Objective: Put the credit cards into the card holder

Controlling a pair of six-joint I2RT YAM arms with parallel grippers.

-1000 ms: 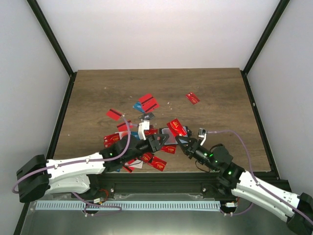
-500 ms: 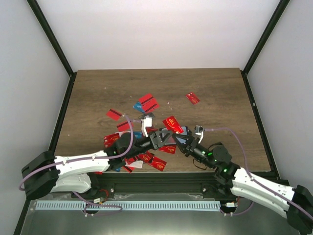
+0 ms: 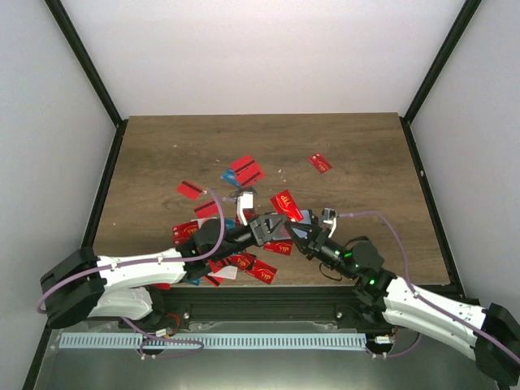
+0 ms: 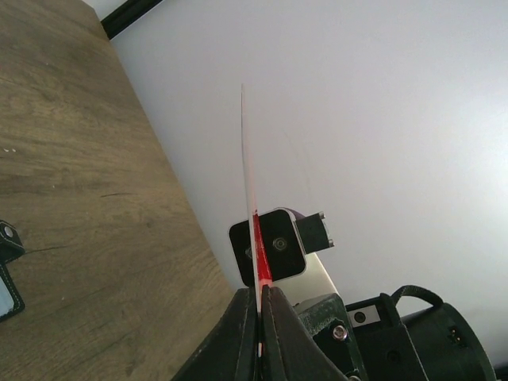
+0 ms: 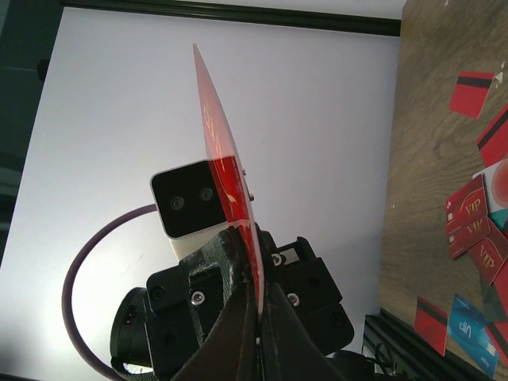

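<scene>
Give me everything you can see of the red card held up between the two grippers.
The red card is thin, glossy plastic with gold print on its face. It is held off the table, tilted, above the scattered cards. The left gripper and right gripper are both shut on it; nothing else touches it.

Left hand (image 3: 274,223) and right hand (image 3: 300,228) together on one red card (image 3: 286,202), above scattered credit cards (image 3: 246,171)

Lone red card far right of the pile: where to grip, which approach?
The lone red card lies flat on the table, apart from the other cards. Likely top-down, jaws spanning its narrow width, pinching the two long edges; its lower face isn't reachable.
</scene>
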